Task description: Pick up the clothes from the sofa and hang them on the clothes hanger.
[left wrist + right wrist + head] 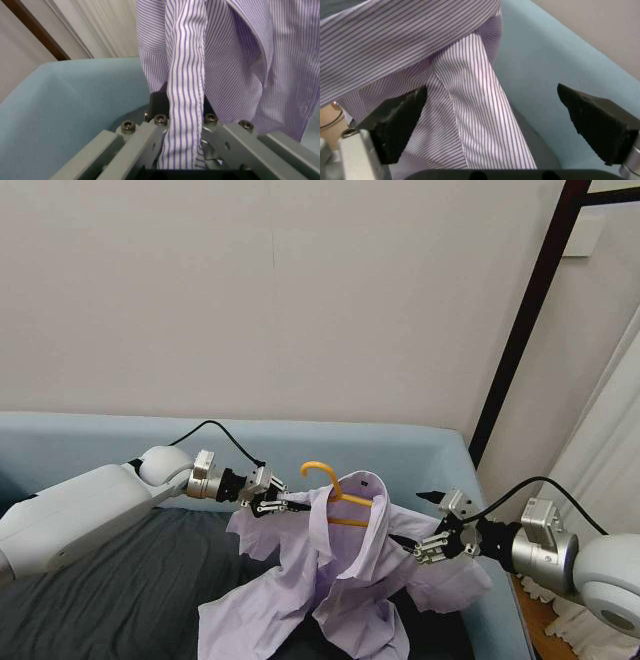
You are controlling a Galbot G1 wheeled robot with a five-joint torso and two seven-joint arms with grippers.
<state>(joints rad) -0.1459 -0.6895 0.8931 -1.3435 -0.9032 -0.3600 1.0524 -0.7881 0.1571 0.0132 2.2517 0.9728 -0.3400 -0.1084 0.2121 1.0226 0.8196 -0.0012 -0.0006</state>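
Pale wall runs across the back of the head view, and under it sits the light blue sofa [100,442] with its dark grey seat cushion [110,600]. At the upper right a dark pole [522,330] slants up past a white curtain [612,430] - I take the pole for part of the clothes rack, though I cannot be sure.

My striped purple shirt [350,585] is at lower centre of the frame. Its collar end is raised and its tails trail down onto the cushion. A yellow hanger [324,472] sits inside the collar with its hook standing clear above the cloth, curling toward the left of the frame.

My left end effector [288,502] comes in from the left and is clenched on the shirt's front edge just beside the hanger. In the left wrist view that stitched edge runs straight down into the closed jaws. My right end effector [420,546] reaches in from the lower right and is released. In the right wrist view its black pads [400,120] stand wide apart with a fold of the shirt lying between them, ungripped.

What the coming move turns on, as I read it:

- The hanger's long axis runs roughly from one end effector toward the other.
- The hook is nearer the left end effector.
- The pole lies up and to the right - the side of the arm that has no hold yet.
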